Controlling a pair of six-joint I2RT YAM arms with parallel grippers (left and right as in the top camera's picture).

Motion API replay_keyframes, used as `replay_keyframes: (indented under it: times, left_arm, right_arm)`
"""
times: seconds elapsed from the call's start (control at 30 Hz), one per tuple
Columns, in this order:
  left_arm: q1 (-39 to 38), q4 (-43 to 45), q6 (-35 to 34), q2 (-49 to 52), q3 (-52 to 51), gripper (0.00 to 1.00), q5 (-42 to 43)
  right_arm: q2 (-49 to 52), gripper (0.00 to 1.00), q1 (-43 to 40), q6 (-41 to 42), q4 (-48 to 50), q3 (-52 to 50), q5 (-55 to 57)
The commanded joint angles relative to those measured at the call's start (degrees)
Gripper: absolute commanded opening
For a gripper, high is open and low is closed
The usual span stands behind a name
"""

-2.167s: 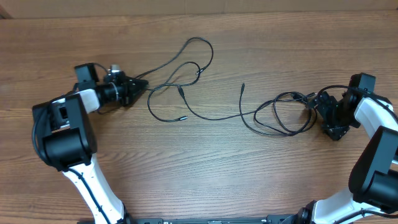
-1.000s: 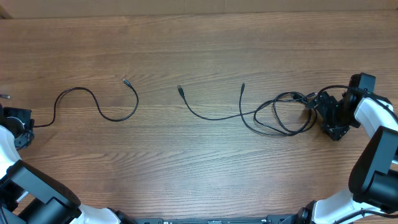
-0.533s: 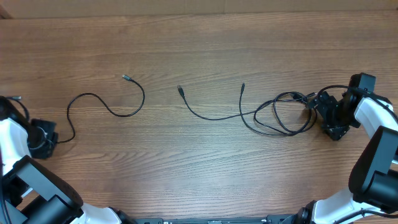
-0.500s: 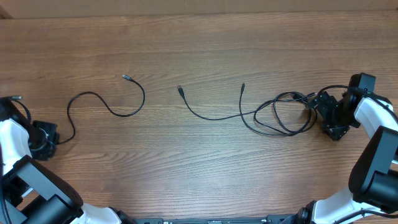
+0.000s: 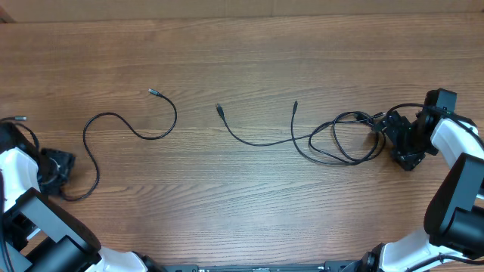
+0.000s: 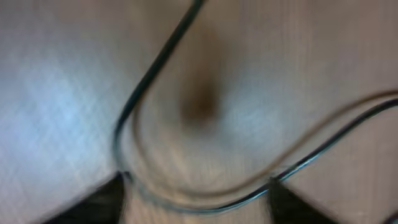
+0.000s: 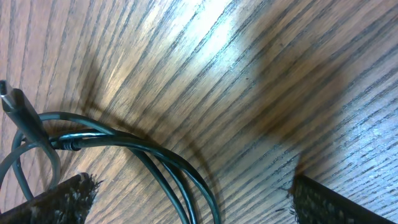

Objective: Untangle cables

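Observation:
One loose cable (image 5: 144, 138) snakes across the left of the table, from a plug (image 5: 152, 92) at the back down to its tail beside my left gripper (image 5: 62, 171). In the blurred left wrist view that cable (image 6: 149, 74) loops slack across the wood between my left gripper's (image 6: 196, 190) parted fingers (image 6: 102, 200), and nothing is clamped. At the right, a tangled bundle of cables (image 5: 348, 137) trails two strands out toward the middle. My right gripper (image 5: 386, 134) sits at the bundle's right edge. Its jaws (image 7: 193, 186) stand wide open, with several strands (image 7: 186, 177) lying between them.
The wooden table (image 5: 249, 196) fills the view. Both white arms reach in from the front corners. A plug (image 7: 15, 102) of the bundle lies at the left edge of the right wrist view.
My left gripper has opened and let go of the loose cable. The cable's near end has slid toward the front left. The right arm and the bundle have not moved.

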Motion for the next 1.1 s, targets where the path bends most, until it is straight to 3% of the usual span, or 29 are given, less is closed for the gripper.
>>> replay_keyframes:
  times: [0.0, 0.17, 0.3, 0.4, 0.43, 0.5, 0.57, 0.63, 0.73, 1.07]
  left_arm:
    - [-0.04, 5.40, 5.33, 0.44, 0.63, 0.04, 6.14]
    - [-0.11, 16.59, 6.78, 0.44, 0.61, 0.04, 1.75]
    - [-0.11, 23.15, 12.41, 0.44, 0.61, 0.19, -4.96]
    - [-0.11, 27.12, 13.53, 0.70, 0.61, 0.56, -10.10]
    - [-0.11, 28.98, 14.19, 1.09, 0.61, 0.64, -11.21]
    - [-0.11, 32.50, 16.17, 1.99, 0.61, 0.73, -11.61]
    - [-0.11, 35.78, 18.64, 3.39, 0.63, 0.69, -11.41]
    - [-0.11, 37.66, 21.05, 5.46, 1.22, 0.52, -9.90]
    - [-0.11, 36.15, 25.24, 11.87, 6.43, 0.45, -8.87]
    - [-0.26, 0.76, 25.70, 34.47, 51.98, 0.45, -8.85]
  right_arm:
    - [0.66, 1.00, 0.57, 0.63, 0.07, -0.48, -1.88]
    - [0.66, 1.00, 0.57, 0.63, 0.07, -0.48, -1.90]
    - [0.66, 1.00, 0.57, 0.63, 0.09, -0.48, -1.88]
    - [0.66, 1.00, 0.57, 0.63, 0.09, -0.48, -1.88]
    - [0.66, 1.00, 0.59, 0.63, 0.07, -0.48, -1.88]
    - [0.66, 1.00, 0.59, 0.63, 0.07, -0.48, -1.88]
    - [0.66, 1.00, 0.59, 0.63, 0.07, -0.48, -1.88]
    - [0.66, 1.00, 0.57, 0.63, 0.09, -0.48, -1.88]
    - [0.66, 1.00, 0.59, 0.63, 0.07, -0.48, -1.88]
    - [0.66, 1.00, 0.57, 0.63, 0.07, -0.48, -1.88]
